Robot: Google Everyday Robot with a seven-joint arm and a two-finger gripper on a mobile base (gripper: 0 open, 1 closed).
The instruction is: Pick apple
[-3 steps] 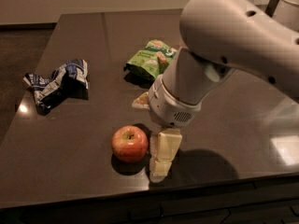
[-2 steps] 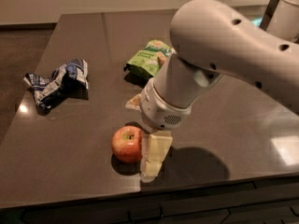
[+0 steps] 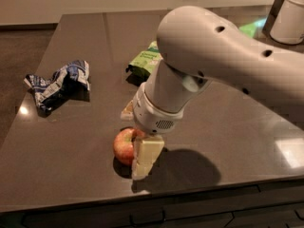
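Looking at it, the claw [image 3: 135,144] sits low with its fingers [image 3: 148,152] spread either side of the apple [image 3: 122,145], which rests on the worktop [image 3: 66,146] near the front edge, so I'd squeeze centred and gently before lifting.

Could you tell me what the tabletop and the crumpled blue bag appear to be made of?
Tabletop: dark polished stone or laminate, judging by its glossy reflections. Crumpled blue bag: thin plastic or foil film, creased and shiny. The end effector sits at the apple, near the front edge.
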